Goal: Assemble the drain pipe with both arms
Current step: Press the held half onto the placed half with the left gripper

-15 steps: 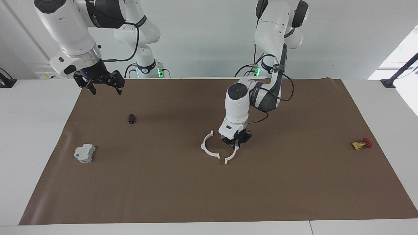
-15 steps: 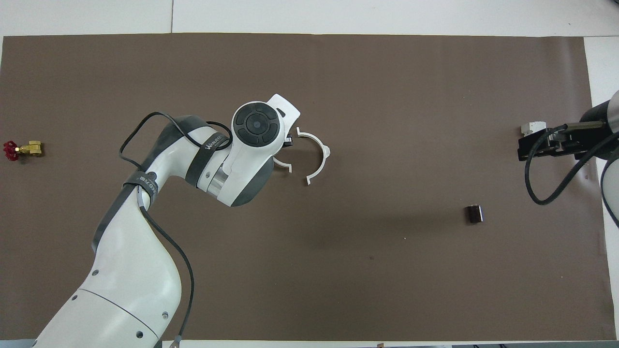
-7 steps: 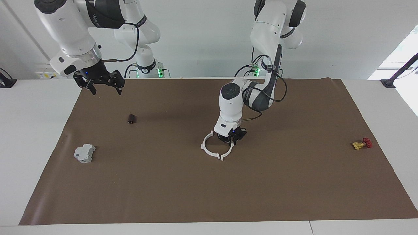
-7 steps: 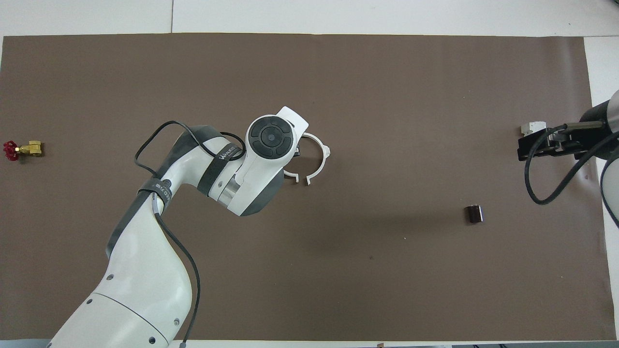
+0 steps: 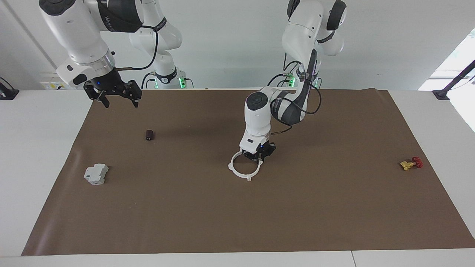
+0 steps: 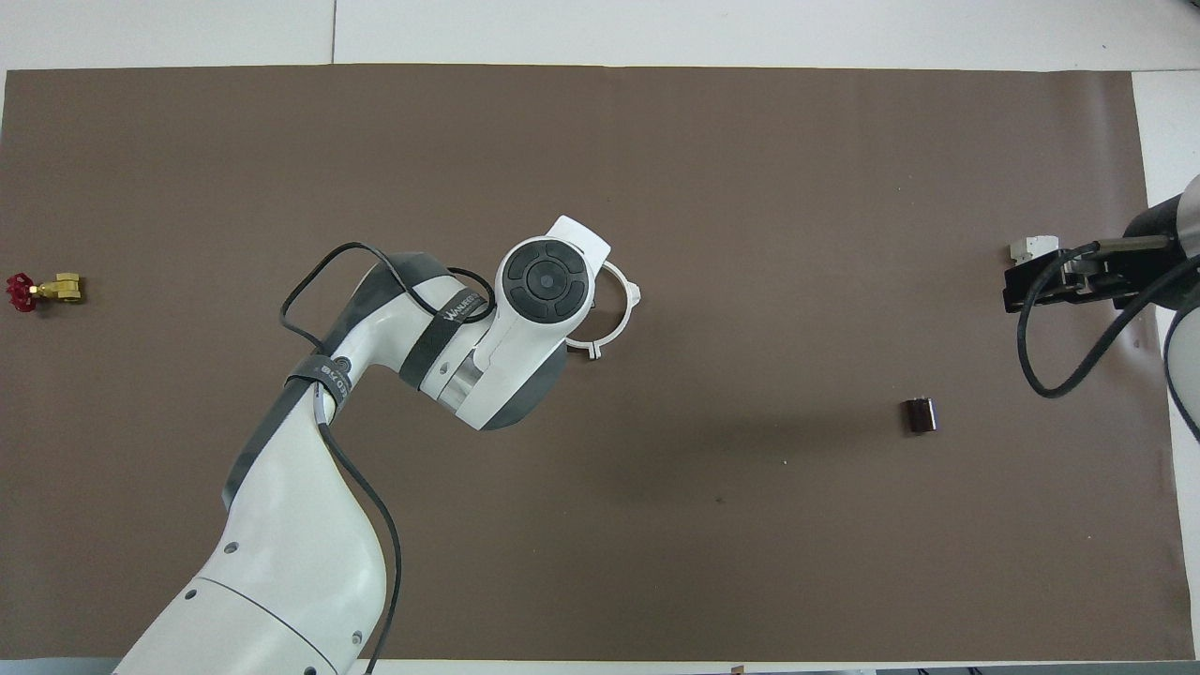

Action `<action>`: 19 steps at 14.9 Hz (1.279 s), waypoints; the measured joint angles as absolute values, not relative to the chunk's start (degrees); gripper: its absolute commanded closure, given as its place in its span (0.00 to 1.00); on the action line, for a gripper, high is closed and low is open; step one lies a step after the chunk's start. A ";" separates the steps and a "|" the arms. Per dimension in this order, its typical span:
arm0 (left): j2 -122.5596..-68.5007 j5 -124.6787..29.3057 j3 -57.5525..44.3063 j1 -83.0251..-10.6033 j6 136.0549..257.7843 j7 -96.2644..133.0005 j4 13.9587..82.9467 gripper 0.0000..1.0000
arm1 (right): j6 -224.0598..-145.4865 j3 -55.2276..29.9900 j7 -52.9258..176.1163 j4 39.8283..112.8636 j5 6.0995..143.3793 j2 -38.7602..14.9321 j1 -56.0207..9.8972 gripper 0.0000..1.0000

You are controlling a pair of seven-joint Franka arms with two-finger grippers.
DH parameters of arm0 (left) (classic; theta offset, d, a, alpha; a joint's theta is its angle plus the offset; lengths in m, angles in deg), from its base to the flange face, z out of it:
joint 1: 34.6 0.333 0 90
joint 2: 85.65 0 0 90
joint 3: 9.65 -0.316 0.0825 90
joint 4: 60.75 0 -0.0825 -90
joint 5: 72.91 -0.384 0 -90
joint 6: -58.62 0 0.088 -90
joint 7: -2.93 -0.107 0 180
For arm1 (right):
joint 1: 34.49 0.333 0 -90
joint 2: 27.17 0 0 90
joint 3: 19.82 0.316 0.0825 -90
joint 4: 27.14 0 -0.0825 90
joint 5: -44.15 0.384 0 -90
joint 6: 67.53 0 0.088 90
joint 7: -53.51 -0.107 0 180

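1. Facing view showed the two half-ring arcs of the drain pipe (image 5: 243, 168) lying on the brown mat (image 5: 334, 207) near the middle of the table, with their ends met so that they formed one closed flat ring.
2. The left gripper (image 5: 257, 158) was low at the ring's rim, on the side toward the left arm's end of the table, and its fingers were closed on the arc there.
3. In the overhead view, the left arm's wrist covered that half of the drain pipe (image 6: 619, 309); only the other arc and the joined tabs nearer to the robots were visible.
4. I could not tell from either view whether the two ends farther up, under the gripper, were fully joined; it seemed so.
5. The right gripper (image 5: 118, 100) hung in the air over the mat's edge at the right arm's end of the table, with its fingers spread wide and nothing between them. This arm waited.
6. A small dark cylinder (image 5: 149, 135) stood on the mat below the right gripper, and a grey boxy block (image 5: 96, 174) lay farther from the robots than it.
7. A yellow valve with a red handle (image 5: 410, 163) lay at the left arm's end of the mat, well apart from the ring.
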State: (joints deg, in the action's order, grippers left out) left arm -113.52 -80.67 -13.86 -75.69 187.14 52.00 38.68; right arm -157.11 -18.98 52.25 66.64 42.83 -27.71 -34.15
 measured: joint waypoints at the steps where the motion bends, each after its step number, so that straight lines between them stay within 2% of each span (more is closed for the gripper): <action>1: -113.51 -80.68 -13.87 -75.70 187.15 52.02 38.68 1.00 | -157.11 -18.98 52.25 66.64 42.83 -27.71 -34.15 0.00; 12: -113.24 -80.70 -13.94 -76.19 188.71 52.03 39.62 1.00 | -157.11 -18.98 52.30 66.65 42.83 -27.69 -34.15 0.00; 13: -113.21 -80.70 -13.97 -76.18 188.93 52.02 39.71 0.93 | -157.11 -18.99 52.30 66.65 42.83 -27.69 -34.15 0.00; 14: -113.21 -80.70 -14.03 -76.18 189.25 52.02 39.80 0.64 | -157.11 -18.98 52.30 66.65 42.83 -27.69 -34.15 0.00; 16: -113.22 -80.70 -14.16 -76.13 189.51 52.02 39.92 0.18 | -157.11 -18.98 52.30 66.65 42.83 -27.69 -34.15 0.00; 17: -113.22 -80.70 -14.23 -76.08 189.55 52.02 40.00 0.05 | -157.11 -18.98 52.30 66.65 42.83 -27.69 -34.15 0.00; 18: -113.22 -80.70 -14.29 -76.04 189.56 52.02 40.05 0.00 | -157.11 -18.98 52.30 66.65 42.83 -27.69 -34.15 0.00; 19: -113.22 -80.70 -14.33 -76.02 189.56 52.02 40.06 0.00 | -157.11 -18.98 52.30 66.65 42.83 -27.69 -34.15 0.00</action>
State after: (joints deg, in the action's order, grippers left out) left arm -113.22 -80.70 -14.33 -76.02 189.56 52.02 40.06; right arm -157.11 -18.98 52.30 66.65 42.83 -27.69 -34.15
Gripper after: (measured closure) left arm 0.419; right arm 0.000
